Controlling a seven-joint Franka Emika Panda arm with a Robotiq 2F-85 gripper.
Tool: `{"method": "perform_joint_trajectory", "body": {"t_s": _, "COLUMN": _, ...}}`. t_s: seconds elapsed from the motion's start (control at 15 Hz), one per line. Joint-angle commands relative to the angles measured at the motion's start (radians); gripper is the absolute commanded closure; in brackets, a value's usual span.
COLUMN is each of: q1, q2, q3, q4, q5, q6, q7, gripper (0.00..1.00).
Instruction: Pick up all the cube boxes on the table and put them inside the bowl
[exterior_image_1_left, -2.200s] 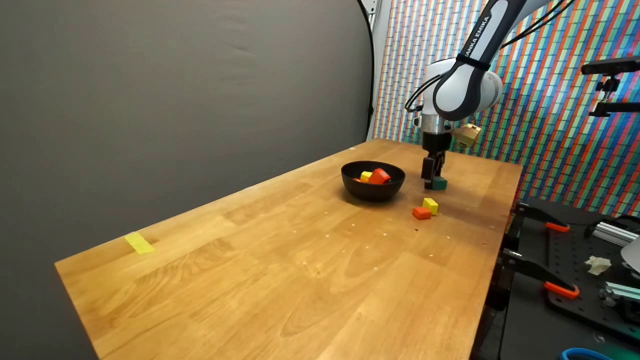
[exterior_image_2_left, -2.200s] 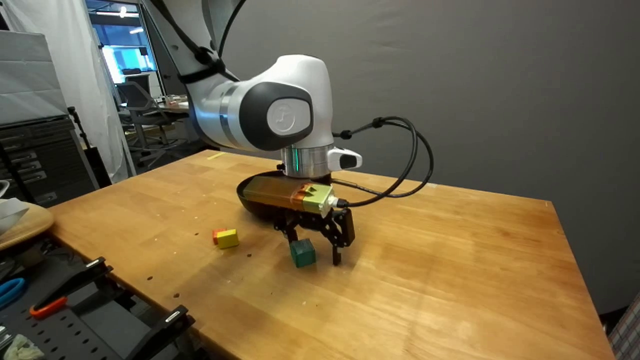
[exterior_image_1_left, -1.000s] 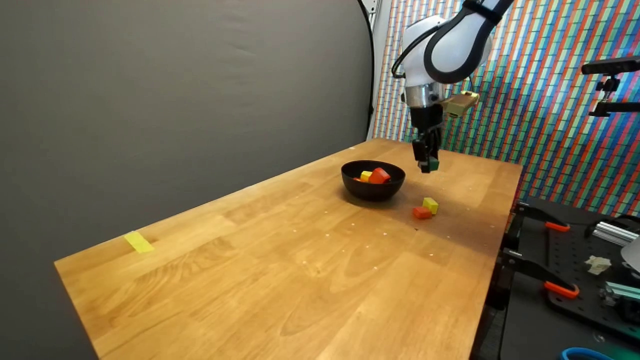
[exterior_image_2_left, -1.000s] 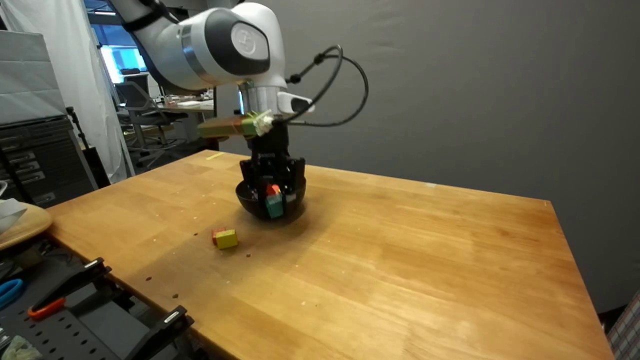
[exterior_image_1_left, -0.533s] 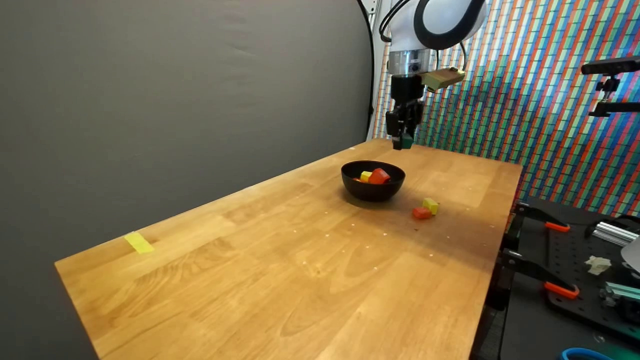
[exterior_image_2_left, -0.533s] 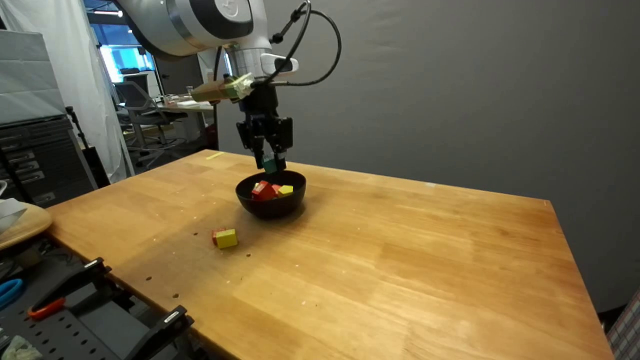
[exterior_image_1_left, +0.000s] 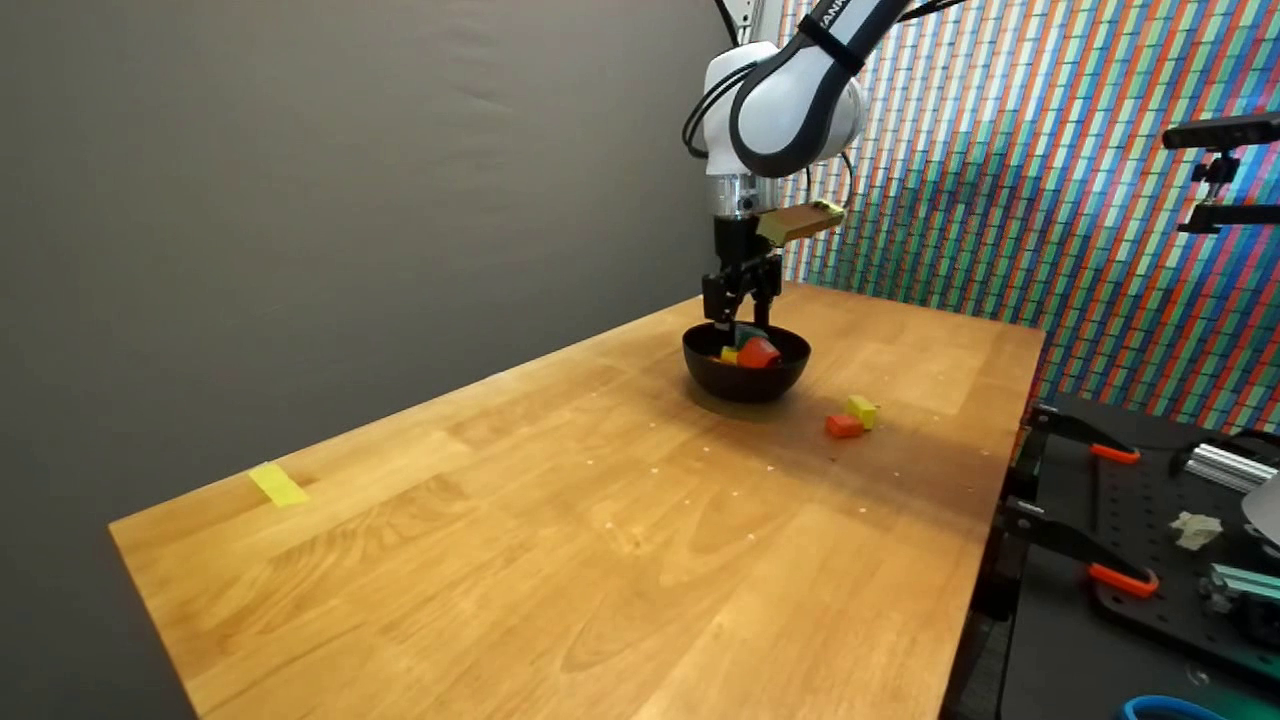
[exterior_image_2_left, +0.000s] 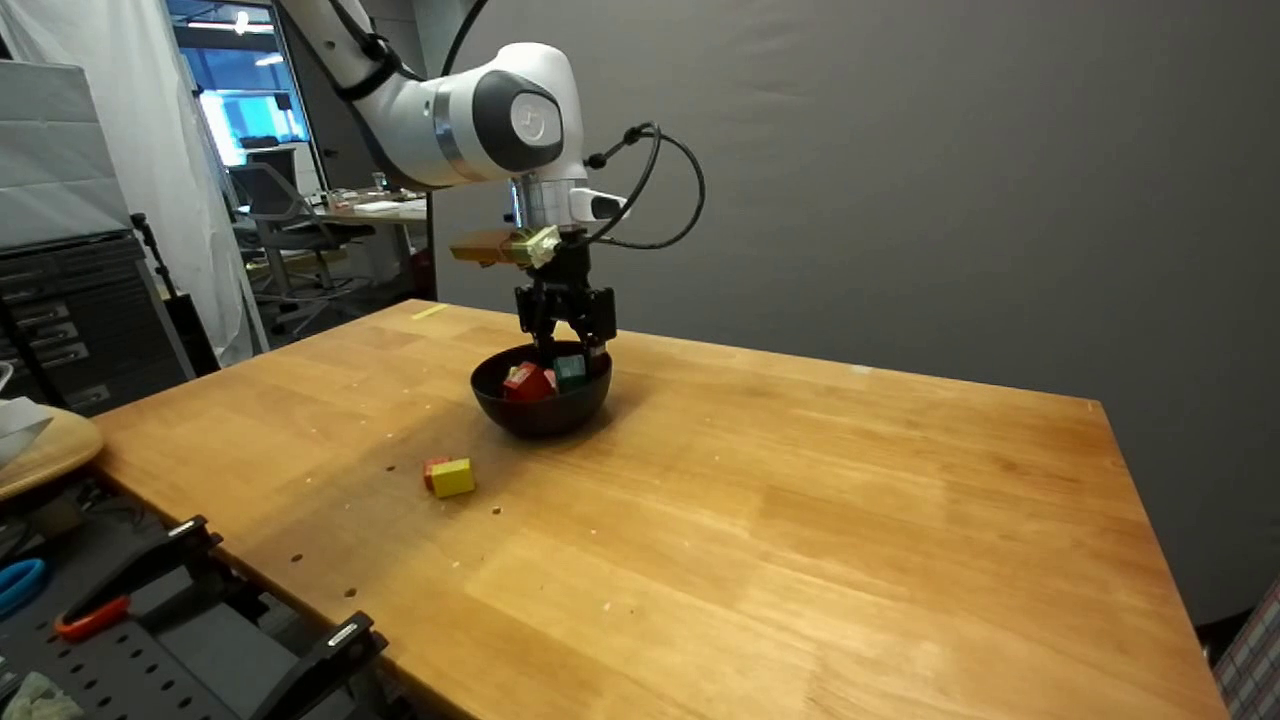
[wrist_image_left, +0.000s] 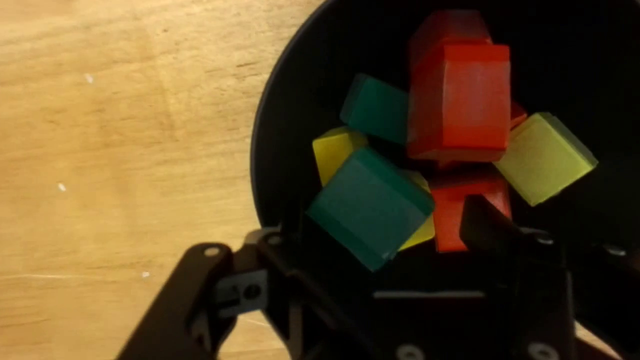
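Observation:
The black bowl (exterior_image_1_left: 745, 385) holds several red, yellow and green cubes. My gripper (exterior_image_2_left: 571, 352) reaches down into it, its fingers spread apart. In the wrist view a large green cube (wrist_image_left: 371, 207) rests tilted on yellow ones between the fingers, with a gap to the right fingertip (wrist_image_left: 482, 222); the left fingertip is lost against the dark bowl. Around it lie a smaller green cube (wrist_image_left: 377, 109), stacked red cubes (wrist_image_left: 470, 100) and a yellow cube (wrist_image_left: 545, 157). Outside the bowl, a red cube (exterior_image_1_left: 843, 426) and a yellow cube (exterior_image_1_left: 861, 411) sit side by side on the table (exterior_image_1_left: 600, 560).
A flat yellow strip (exterior_image_1_left: 278, 485) is stuck near the table's far corner. Clamps with orange tips (exterior_image_1_left: 1125, 578) stand beside the table edge, over a black perforated plate. A round wooden board (exterior_image_2_left: 45, 450) shows at the edge of an exterior view.
The green cube was lifted off the table and carried over to the bowl. Since half a second ago my gripper has come down into the bowl, its jaws have widened, and the cube lies there.

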Motion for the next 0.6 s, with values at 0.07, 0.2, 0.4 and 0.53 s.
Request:
{"method": "perform_joint_trajectory", "body": {"t_s": 0.07, "q1": 0.022, "q2": -0.113, "q3": -0.011, "q4": -0.057, "q5": -0.013, "q6": -0.018, "q7": -0.003, "gripper": 0.00}}
{"method": "perform_joint_trajectory", "body": {"t_s": 0.2, "q1": 0.039, "q2": -0.186, "q3": -0.017, "q4": -0.111, "q5": -0.043, "q6": -0.077, "q7": 0.002, "gripper": 0.00}}
{"method": "perform_joint_trajectory", "body": {"t_s": 0.4, "q1": 0.054, "q2": -0.288, "q3": -0.008, "q4": -0.215, "q5": -0.091, "q6": -0.193, "q7": 0.031, "gripper": 0.00}}
{"method": "perform_joint_trajectory", "body": {"t_s": 0.53, "q1": 0.045, "q2": -0.339, "q3": 0.008, "q4": -0.284, "q5": -0.076, "q6": -0.248, "q7": 0.033, "gripper": 0.00}}
